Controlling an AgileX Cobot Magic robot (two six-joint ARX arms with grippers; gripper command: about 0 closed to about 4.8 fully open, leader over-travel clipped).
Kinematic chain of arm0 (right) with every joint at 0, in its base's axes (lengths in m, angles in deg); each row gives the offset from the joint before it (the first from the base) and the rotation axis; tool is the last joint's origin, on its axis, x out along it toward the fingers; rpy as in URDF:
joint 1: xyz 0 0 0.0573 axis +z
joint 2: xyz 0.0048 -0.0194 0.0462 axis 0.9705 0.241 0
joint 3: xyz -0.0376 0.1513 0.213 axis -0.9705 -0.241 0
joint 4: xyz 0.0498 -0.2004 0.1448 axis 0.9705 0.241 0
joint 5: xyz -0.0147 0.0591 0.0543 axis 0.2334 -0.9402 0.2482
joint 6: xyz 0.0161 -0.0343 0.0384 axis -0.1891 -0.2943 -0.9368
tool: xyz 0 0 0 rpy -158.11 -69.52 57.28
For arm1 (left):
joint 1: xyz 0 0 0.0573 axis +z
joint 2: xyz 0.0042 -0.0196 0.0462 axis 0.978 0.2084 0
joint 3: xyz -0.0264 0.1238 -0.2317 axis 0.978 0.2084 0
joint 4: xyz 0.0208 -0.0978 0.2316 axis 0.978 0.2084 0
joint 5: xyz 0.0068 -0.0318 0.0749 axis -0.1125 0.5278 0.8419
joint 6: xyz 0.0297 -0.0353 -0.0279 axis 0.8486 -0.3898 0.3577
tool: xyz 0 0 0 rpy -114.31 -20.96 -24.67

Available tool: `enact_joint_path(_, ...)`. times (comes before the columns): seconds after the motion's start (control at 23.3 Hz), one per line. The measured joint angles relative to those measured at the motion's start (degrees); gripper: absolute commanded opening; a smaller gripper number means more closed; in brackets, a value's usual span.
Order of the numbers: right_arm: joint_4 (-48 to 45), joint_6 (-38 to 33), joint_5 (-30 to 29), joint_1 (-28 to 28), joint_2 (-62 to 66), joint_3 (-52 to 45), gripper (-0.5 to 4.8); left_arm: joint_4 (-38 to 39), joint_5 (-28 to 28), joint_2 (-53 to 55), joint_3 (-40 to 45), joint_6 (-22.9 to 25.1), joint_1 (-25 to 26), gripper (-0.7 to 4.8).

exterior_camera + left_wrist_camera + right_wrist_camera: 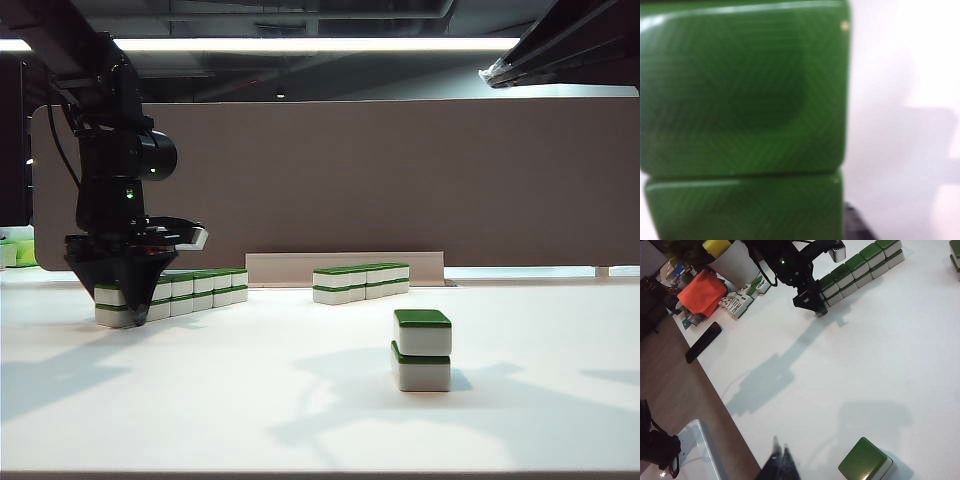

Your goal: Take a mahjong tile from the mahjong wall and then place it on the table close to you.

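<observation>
The mahjong wall (pixel 200 285) is a row of green-backed white tiles stacked two high, at the left on the white table (pixel 300 420). My left gripper (pixel 130 292) points down over the wall's near end, its fingers straddling the end column. In the left wrist view the green tile backs (pixel 740 90) fill the picture, and one dark finger (pixel 858 227) shows beside the tile's edge; contact cannot be made out. The right wrist view shows the wall (pixel 860 262) with the left gripper (pixel 815 307) at its end. My right gripper (pixel 780 447) hangs above the table with its fingertips together, holding nothing.
A shorter row of tiles (pixel 361 281) stands behind the middle. A lone two-tile stack (pixel 422 350) stands nearer, and shows beside the right gripper (pixel 865 462). The brown-grey divider panel (pixel 400 170) closes the back. A phone (pixel 703 341), an orange cloth (pixel 702 292) and loose tiles (pixel 740 300) lie near the table edge.
</observation>
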Motion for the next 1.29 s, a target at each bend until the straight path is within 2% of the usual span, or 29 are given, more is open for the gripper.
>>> enact_joint_path(0.09, 0.0, 0.0, 0.09, 0.0, 0.0, 0.0, -0.01, -0.04, 0.0, 0.0, -0.04, 0.0, -0.04, 2.08)
enact_joint_path(0.34, 0.0, 0.0, 1.14, 0.0, -0.02, 0.0, -0.01, 1.09, 0.0, 0.0, -0.22, 0.0, -0.02, 2.04)
enact_joint_path(0.39, 0.0, 0.0, 1.14, 0.0, 0.0, 0.0, -0.01, 1.75, 0.04, 0.0, -0.26, -0.02, -0.02, 2.01)
enact_joint_path(0.43, 0.0, 0.0, 1.14, 0.0, -0.02, 0.0, -0.01, 2.38, 0.07, 0.0, -0.31, -0.02, -0.02, 1.71)
enact_joint_path(0.64, 0.0, 0.0, 1.16, 0.0, -0.02, 0.0, -0.01, 8.79, 0.24, -0.5, -0.04, -1.22, -0.02, 1.69)
enact_joint_path(0.9, 0.0, 0.0, 1.18, 0.0, 0.0, 0.0, -0.01, 8.92, -4.07, -1.97, -0.07, -2.47, -0.26, 1.69)
enact_joint_path(1.03, -0.02, 0.0, 1.2, 0.0, 0.0, 0.0, -0.01, 8.94, -6.82, -2.38, -0.07, -2.58, -1.38, 1.7)
enact_joint_path(1.16, -0.04, 0.0, 1.6, 0.0, 0.0, 0.0, -0.01, 9.31, -7.15, -2.36, -0.04, -2.12, -3.76, 1.7)
enact_joint_path(1.29, -0.07, 0.02, 3.26, 0.0, 0.0, 0.0, -0.01, 10.45, -7.19, -2.36, -0.04, 1.27, -7.5, 1.7)
